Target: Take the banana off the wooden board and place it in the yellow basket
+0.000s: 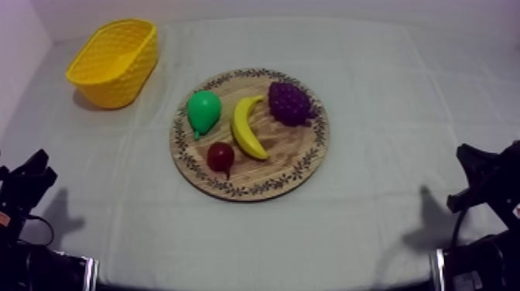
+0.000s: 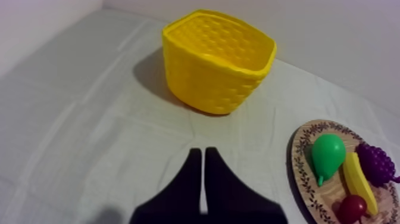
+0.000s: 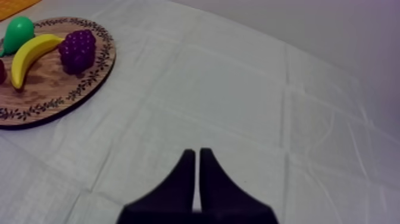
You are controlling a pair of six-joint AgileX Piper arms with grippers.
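A smooth green plastic pear (image 1: 203,111) lies just left of the frame's centre, narrow end toward the lower left. A knobbly purple bunch of grapes (image 1: 290,103) sits right of centre, well apart from it. A small red fruit (image 1: 220,155), round and glossy, lies near below the pear. A creased grey-white cloth (image 1: 387,201) spreads across the frame.

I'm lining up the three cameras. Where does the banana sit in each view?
Top view: banana on the board, between pear and grapes.
Left wrist view: banana between pear and grapes, beside the small red fruit.
Right wrist view: banana between pear and grapes.
Shared landmark: the board's patterned rim.
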